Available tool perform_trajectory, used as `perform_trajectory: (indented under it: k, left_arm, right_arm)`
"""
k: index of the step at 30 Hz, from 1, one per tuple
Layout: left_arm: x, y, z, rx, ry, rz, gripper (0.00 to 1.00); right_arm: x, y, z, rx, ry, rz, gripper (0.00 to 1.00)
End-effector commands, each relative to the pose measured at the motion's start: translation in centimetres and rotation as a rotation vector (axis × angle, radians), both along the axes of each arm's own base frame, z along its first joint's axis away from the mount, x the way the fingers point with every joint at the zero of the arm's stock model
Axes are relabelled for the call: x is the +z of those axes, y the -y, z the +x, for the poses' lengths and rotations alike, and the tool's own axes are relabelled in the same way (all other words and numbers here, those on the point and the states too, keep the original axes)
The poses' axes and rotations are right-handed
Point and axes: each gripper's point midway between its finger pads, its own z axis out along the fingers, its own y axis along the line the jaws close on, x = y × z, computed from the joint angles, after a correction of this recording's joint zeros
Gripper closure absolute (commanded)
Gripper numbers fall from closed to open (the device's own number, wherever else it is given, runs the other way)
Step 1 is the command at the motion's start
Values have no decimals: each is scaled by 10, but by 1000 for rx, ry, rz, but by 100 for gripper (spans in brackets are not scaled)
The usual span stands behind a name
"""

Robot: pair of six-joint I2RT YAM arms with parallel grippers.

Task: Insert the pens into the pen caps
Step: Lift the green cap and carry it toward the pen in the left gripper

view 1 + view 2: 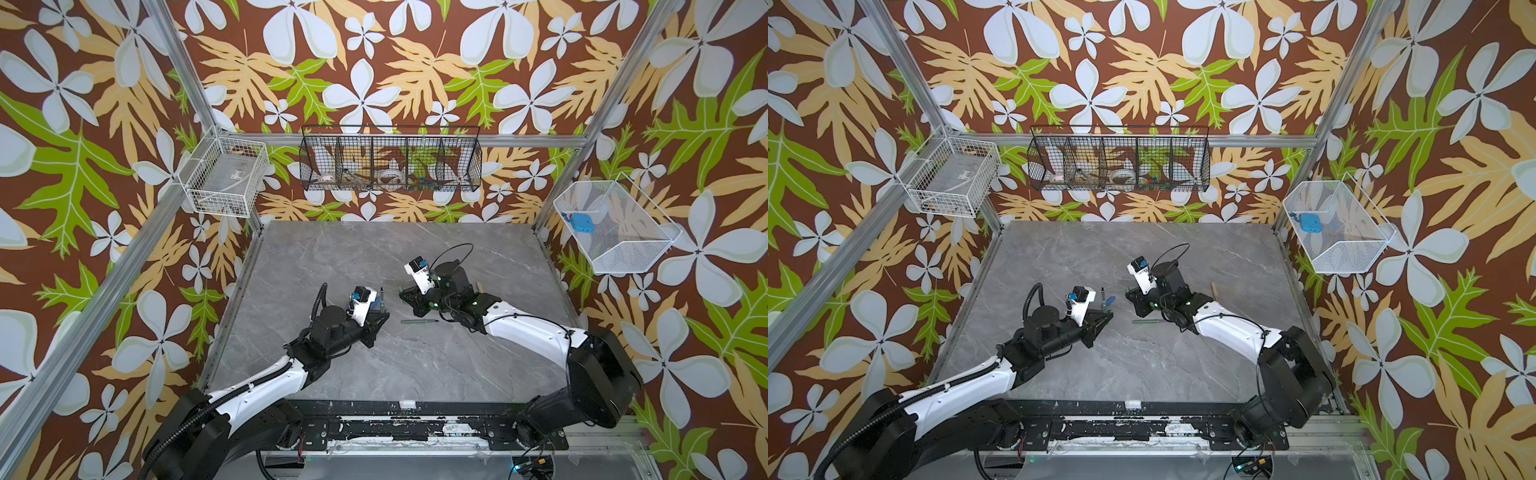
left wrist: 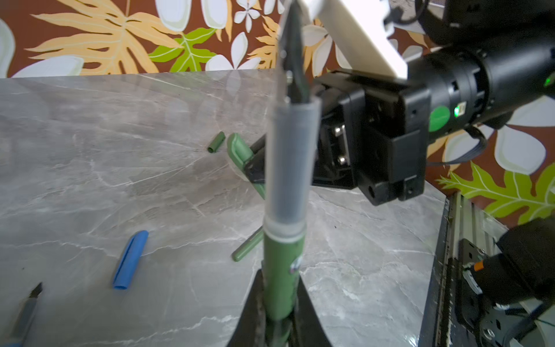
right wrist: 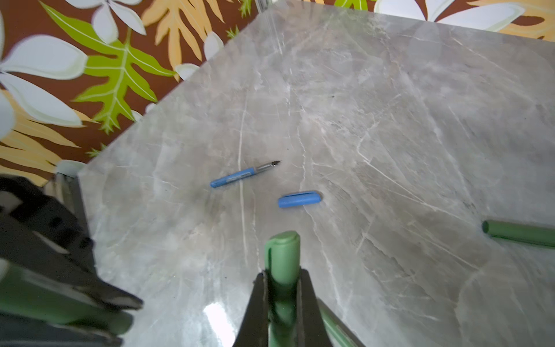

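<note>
None capped in view. Left tool clamped on green pen, tip up; right tool clamped on green cap, at its 2 o'clock, apart. Blue pen, blue cap, second green pen loose on tabletop.

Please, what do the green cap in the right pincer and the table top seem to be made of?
Green cap, held in the right pincer: likely moulded plastic with a smooth satin finish, judging by its soft highlight and moulded clip. Table top: looks like grey veined marble or a printed laminate, polished; it reflects a bright glare.
</note>
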Motion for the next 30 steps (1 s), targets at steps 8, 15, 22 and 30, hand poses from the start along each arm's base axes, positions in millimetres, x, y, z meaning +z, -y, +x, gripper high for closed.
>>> perform_trajectory:
  k: [8, 15, 22, 30]
  left_arm:
    - [23, 0, -9, -25, 128, -51, 100]
    - [30, 5, -17, -49, 144, -61, 100]
    - [35, 1, -19, -41, 167, -71, 100]
    - [39, 3, -23, -62, 175, -79, 100]
  right_arm:
    - [108, 9, -35, 48, 244, 383, 96]
    - [146, 1, -62, 182, 248, 553, 95]
    - [156, -4, -68, 225, 243, 560, 94]
    - [166, -18, -80, 299, 254, 546, 93]
